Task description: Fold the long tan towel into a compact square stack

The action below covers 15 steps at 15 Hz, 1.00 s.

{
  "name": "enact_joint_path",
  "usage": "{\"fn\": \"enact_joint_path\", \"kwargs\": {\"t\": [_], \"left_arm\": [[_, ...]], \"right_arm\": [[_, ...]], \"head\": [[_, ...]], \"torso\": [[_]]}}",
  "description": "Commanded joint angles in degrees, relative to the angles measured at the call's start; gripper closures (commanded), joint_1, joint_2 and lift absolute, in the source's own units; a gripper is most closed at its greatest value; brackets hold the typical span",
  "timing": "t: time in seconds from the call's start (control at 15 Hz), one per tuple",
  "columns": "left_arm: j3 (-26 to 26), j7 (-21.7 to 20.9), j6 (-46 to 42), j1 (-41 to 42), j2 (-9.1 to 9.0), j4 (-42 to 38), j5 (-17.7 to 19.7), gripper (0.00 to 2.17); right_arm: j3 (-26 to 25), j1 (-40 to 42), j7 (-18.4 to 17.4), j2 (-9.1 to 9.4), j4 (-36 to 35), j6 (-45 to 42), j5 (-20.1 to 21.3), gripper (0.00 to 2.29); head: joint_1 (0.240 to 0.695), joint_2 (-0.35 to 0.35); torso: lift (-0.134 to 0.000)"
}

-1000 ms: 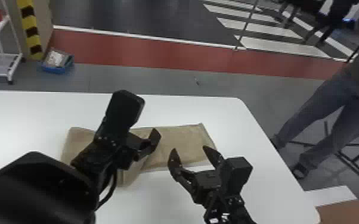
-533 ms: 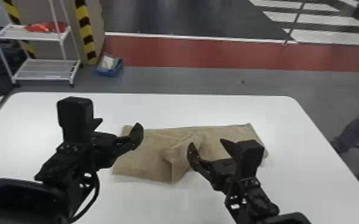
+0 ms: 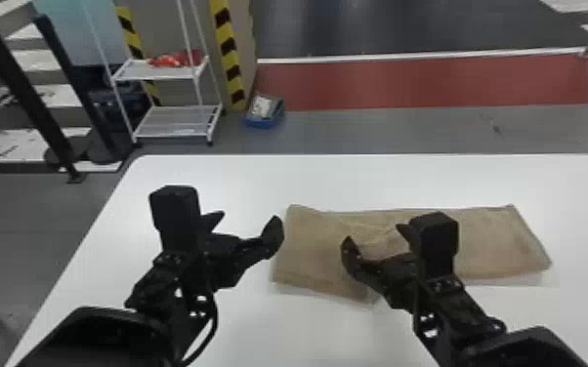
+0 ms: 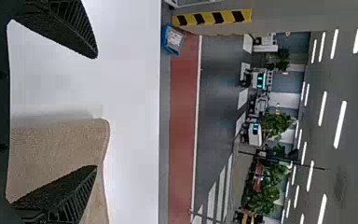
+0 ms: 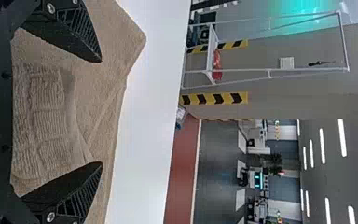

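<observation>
The tan towel (image 3: pixel 498 239) lies lengthwise across the white table, with a raised, rumpled fold left of its middle. Just off its left end is my left gripper (image 3: pixel 246 224), fingers spread and empty. My right gripper (image 3: pixel 375 235) is over the towel's left half, also spread, beside the fold. In the left wrist view, one finger of the left gripper (image 4: pixel 95 112) overlaps the towel (image 4: pixel 60 144) and the other is over bare table. In the right wrist view, a wrinkled flap (image 5: pixel 46 112) of towel lies between the parted fingers of the right gripper (image 5: pixel 100 112).
The white table (image 3: pixel 239 180) has bare surface behind the towel and to its left. Beyond it on the floor stand a white wire shelf (image 3: pixel 176 122) and a blue bin (image 3: pixel 263 114). Dark posts (image 3: pixel 39 97) rise at the far left.
The head view has swung to the left. Relative to the towel, both grippers have moved left; the left one has gone from over the towel's left end to just outside it.
</observation>
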Motion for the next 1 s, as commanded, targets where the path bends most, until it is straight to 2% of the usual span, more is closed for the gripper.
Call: {"fn": "enact_joint_path", "kwargs": {"t": [0.0, 0.4, 0.47, 0.8, 0.93], "left_arm": [[-0.2, -0.43, -0.41, 0.1, -0.09, 0.09, 0.14, 0.03], [-0.55, -0.69, -0.93, 0.36, -0.09, 0.53, 0.14, 0.03], [-0.64, -0.78, -1.28, 0.53, -0.01, 0.7, 0.14, 0.03], [-0.82, -1.13, -2.69, 0.62, -0.09, 1.93, 0.14, 0.03], [-0.99, -1.13, -2.87, 0.62, -0.09, 2.37, 0.14, 0.03]], "right_arm": [[2.28, 0.02, 0.09, 0.14, -0.15, 3.15, 1.62, 0.1], [3.33, -0.77, -1.05, 0.14, -0.15, 9.48, 5.05, 0.1], [2.63, -0.07, -2.11, 0.14, -0.68, 9.48, 5.49, 0.1], [-3.52, 5.12, -2.37, 0.14, -7.88, 11.24, 5.67, 0.1], [-6.78, 7.67, -2.37, 0.14, -10.78, 12.29, 5.23, 0.1]], "head": [[0.695, 0.142], [0.695, 0.161], [0.695, 0.155], [0.695, 0.117], [0.695, 0.075]], "torso": [[-0.122], [-0.122], [-0.122], [-0.122], [-0.122]]}}
